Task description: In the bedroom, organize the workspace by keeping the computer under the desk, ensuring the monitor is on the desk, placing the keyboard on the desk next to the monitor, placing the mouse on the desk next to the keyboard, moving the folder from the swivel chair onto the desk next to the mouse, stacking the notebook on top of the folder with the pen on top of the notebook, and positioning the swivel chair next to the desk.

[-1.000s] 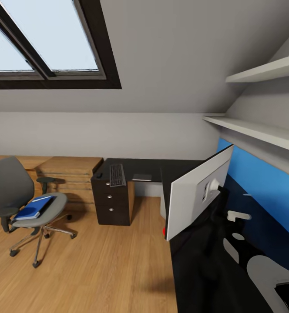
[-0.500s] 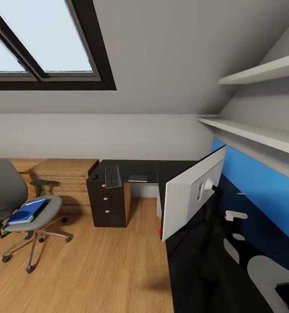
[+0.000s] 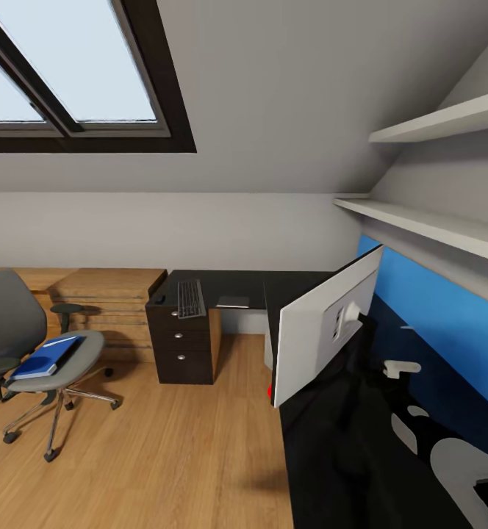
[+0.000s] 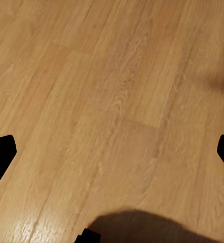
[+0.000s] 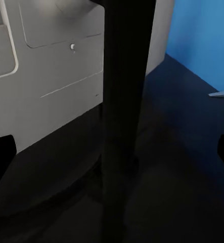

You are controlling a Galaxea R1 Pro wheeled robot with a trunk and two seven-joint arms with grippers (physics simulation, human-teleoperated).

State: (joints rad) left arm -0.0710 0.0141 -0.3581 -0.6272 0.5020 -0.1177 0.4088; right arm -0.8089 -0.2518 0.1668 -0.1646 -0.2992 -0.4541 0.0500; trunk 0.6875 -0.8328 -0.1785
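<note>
Head view: we see the monitor (image 3: 325, 334) standing on the black counter (image 3: 347, 455), with its grey back turned to us. The counter bends around a corner and runs on along the far wall. On that far part lies the dark keyboard (image 3: 190, 297). Just beside its far left corner sits a small dark thing, maybe the mouse (image 3: 159, 299), but it is too small for us to be sure. A flat grey thing (image 3: 234, 301) lies near the keyboard on its other side. Under the keyboard the counter has drawers (image 3: 179, 344) with round knobs.

The swivel chair (image 3: 31, 353) stands on the wood floor (image 3: 163, 455), well apart from the counter. The blue folder (image 3: 45, 357) lies on its seat.

The wall next to the monitor is blue (image 3: 435, 323). Two pale shelves (image 3: 435, 228) hang above it. A big window (image 3: 67, 73) is set in the slanted roof. Low wooden boxes (image 3: 108, 294) stand by the far wall, behind the chair.

In the left wrist view our left hand (image 4: 112, 152) is spread wide over the wood floor; its dark fingertips (image 4: 0, 152) sit at both edges. In the right wrist view our right hand (image 5: 112, 152) is spread wide too, close to the monitor's back and its dark stand (image 5: 123, 116).

We can read no words or labels anywhere.
</note>
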